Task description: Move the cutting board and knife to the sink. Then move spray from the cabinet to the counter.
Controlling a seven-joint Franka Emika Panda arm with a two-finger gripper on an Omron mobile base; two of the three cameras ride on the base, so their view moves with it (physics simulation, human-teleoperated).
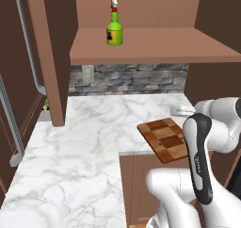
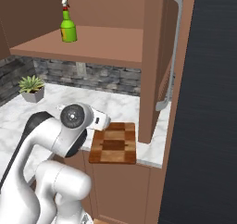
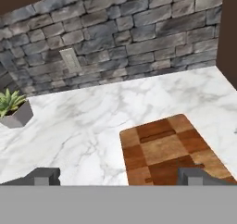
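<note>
1. I am working on the first step of the task: moving the rectangular wooden cutting board with the checkered light and dark brown blocks point(image 3: 167, 150) to the sink. I judge that this step is only at its beginning, because the board is lying flat on the white marble counter with grey veining point(image 1: 80, 142), near its front edge, and nothing is holding it.

2. My two-finger gripper point(image 3: 119, 177) is hovering above the counter with its jaws standing wide apart and empty. In the hand view one dark fingertip is showing over bare marble and the other over the near corner of the board.

3. I am not seeing the knife or the sink from here, so I cannot tell where they are.

4. The small bright green spray bottle with the white-and-red trigger head point(image 1: 114, 29) is standing upright on the wide shelf of the brown wooden wall cabinet point(image 1: 141, 45), well apart from my gripper. This part is coming later.

5. A small potted green plant in a grey pot point(image 2: 31, 88) is sitting by the grey stone wall, away from the board.

6. For the next move, I think I need to shift sideways over the board and come down on one edge, because the board is flat and wide.
</note>
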